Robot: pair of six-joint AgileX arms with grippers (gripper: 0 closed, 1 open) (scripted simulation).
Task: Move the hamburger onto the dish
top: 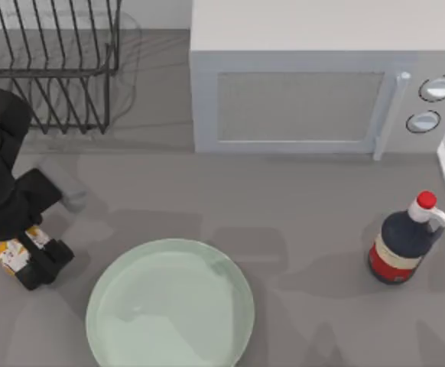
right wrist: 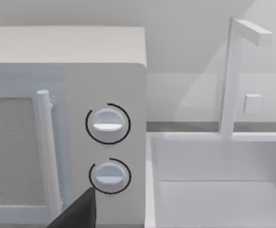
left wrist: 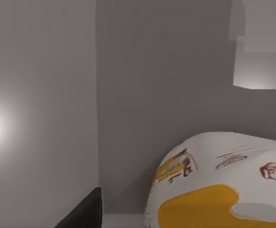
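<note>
Top view showed the left claw [top: 33,256] down at the hamburger [top: 10,254] on the desk [top: 299,214], left of the dish [top: 170,306]; whether it had clenched, I cannot tell.

My left gripper [top: 33,258] is down on the wrapped hamburger [top: 10,254] at the table's left edge, just left of the mint-green dish [top: 169,306], with the red-capped bottle [top: 403,241] way off right below the microwave [top: 314,76].
</note>
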